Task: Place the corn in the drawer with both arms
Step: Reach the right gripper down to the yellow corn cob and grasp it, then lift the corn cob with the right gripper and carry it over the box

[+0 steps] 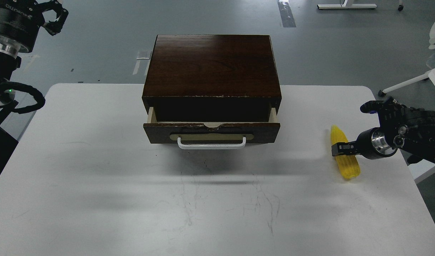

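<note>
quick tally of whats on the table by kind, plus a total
corn: 1
wooden box: 1
drawer, partly open: 1
total: 3

Box [212, 65] sits at the far middle of our table [96, 199], its drawer [211, 129] pulled out toward us. Corn [345, 156] lies well right, under our right gripper [340, 148].
</note>
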Motion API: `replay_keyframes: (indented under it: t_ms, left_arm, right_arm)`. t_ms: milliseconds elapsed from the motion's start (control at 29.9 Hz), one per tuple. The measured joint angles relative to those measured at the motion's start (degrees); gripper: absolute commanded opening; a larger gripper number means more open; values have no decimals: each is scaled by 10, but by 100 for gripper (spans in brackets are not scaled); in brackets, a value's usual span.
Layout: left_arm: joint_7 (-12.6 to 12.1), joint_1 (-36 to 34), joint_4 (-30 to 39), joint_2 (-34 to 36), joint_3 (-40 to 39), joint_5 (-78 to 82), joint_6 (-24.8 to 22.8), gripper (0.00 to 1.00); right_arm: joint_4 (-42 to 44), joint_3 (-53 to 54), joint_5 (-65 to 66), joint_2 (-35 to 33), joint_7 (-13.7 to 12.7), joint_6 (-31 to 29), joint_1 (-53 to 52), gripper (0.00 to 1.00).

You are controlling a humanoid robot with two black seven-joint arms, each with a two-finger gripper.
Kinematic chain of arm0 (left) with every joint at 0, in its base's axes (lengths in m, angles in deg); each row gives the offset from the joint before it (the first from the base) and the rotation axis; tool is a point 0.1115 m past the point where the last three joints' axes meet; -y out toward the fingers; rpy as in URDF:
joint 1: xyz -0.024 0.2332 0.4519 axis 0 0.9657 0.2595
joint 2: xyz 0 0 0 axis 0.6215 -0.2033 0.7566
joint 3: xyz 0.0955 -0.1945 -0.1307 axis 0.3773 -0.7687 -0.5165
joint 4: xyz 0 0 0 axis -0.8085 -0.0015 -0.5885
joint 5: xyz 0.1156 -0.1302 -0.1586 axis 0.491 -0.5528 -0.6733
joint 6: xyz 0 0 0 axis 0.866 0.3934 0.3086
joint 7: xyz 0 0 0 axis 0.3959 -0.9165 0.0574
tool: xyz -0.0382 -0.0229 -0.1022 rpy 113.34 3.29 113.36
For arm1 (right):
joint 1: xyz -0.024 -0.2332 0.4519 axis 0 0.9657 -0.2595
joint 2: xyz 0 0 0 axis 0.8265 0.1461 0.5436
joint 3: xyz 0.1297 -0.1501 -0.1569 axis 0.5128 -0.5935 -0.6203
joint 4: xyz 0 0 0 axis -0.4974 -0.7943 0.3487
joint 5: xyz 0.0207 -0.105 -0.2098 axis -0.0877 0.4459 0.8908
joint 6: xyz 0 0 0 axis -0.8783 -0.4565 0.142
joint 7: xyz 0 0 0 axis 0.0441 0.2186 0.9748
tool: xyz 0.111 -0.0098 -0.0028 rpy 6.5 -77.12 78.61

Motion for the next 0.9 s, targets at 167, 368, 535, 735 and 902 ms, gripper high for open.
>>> replay_keyframes:
  t_ms: [167,368,535,735,902]
  left_arm:
    - [0,0,0,0,0,1,0,98]
    - [0,0,0,2,0,2,0,98]
    - [0,-1,1,13,5,2,0,98]
    - [-11,-1,2,13,29,4,0,98]
    - [-20,1,2,11,35,4,0,98]
  right_arm:
    - [-4,7,-4,-5,0,0,-22,0]
    - [-40,38,-8,-22,1,0,-126,0]
    - [-72,110,-8,-20,1,0,-208,0]
    - [-131,121,25,50,1,0,-308,0]
    - [-183,121,123,112,1,0,-338,0]
